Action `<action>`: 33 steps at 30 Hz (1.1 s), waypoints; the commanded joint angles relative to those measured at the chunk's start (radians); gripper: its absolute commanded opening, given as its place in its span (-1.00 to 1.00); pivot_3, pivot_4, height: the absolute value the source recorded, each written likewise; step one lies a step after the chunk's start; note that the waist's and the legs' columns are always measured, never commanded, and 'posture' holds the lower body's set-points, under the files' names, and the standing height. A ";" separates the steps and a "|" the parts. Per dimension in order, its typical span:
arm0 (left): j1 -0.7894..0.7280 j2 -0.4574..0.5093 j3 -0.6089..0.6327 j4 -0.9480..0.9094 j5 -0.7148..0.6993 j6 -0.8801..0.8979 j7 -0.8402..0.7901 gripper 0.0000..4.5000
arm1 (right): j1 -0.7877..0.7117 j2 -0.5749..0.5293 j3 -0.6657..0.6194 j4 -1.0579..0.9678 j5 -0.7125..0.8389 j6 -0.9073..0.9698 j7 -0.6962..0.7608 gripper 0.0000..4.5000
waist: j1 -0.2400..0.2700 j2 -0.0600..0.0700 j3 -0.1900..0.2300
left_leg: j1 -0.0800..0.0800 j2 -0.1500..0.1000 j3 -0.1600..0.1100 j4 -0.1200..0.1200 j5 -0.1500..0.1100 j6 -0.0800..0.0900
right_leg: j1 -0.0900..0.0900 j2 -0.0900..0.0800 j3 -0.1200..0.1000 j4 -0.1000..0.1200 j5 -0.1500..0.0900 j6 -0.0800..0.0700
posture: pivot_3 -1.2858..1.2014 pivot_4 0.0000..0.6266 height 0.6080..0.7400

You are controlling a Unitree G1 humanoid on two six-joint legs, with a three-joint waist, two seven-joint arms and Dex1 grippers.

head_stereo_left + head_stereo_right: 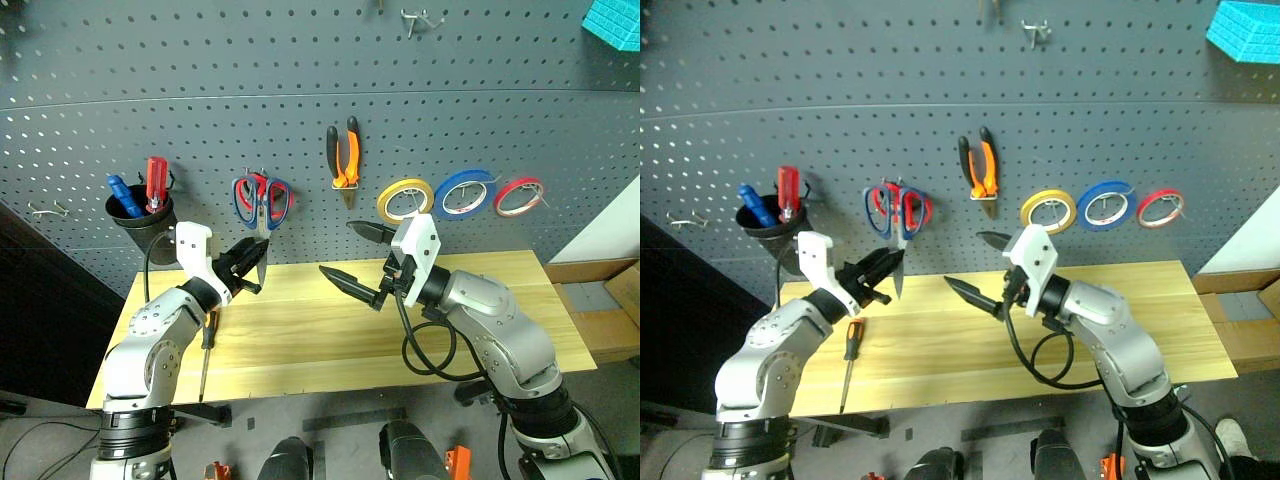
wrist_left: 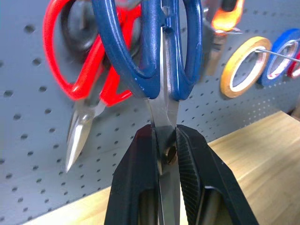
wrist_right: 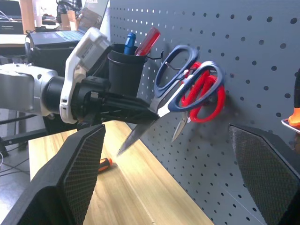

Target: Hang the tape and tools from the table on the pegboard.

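Left wrist view: left pincer [image 2: 165, 154] is pinching blue scissors [image 2: 154, 51] at the pivot, handles on the pegboard [image 1: 300, 90] hook. Right pincer [image 1: 363, 262] is hanging released; loosen slowly, confirm the loop is seated before backing off.

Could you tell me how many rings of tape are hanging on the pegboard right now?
3, in a row on the pegboard, right of the pliers: the yellow ring nearest them, the blue tape in the middle, the red ring farthest right. None looks hidden.

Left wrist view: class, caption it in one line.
Left gripper pinching blue scissors against the pegboard.
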 commanded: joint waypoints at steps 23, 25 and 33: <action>0.161 0.122 0.091 0.269 0.169 0.298 0.246 0.75 | -0.081 0.075 0.088 -0.080 0.132 0.653 -0.154 1.00 | 0.021 -0.002 0.004 | 0.000 0.000 -0.005 0.000 0.000 0.000 | 0.000 0.001 -0.004 0.001 0.000 -0.001 | 0.01 -0.33 1.00; 0.106 0.120 0.082 0.327 0.185 0.281 0.245 0.75 | -0.090 0.081 0.096 -0.080 0.134 0.658 -0.157 1.00 | 0.022 -0.003 0.005 | 0.000 0.000 -0.005 0.000 0.001 -0.001 | 0.000 0.001 -0.004 0.001 0.000 -0.001 | 0.01 -0.32 1.00; -0.046 0.115 0.054 0.520 0.217 0.244 0.230 0.75 | -0.108 0.083 0.119 -0.095 0.136 0.674 -0.164 1.00 | 0.004 -0.005 0.012 | 0.000 0.000 -0.005 -0.002 0.000 -0.002 | -0.001 0.001 -0.003 0.000 0.000 -0.001 | -0.01 -0.23 1.00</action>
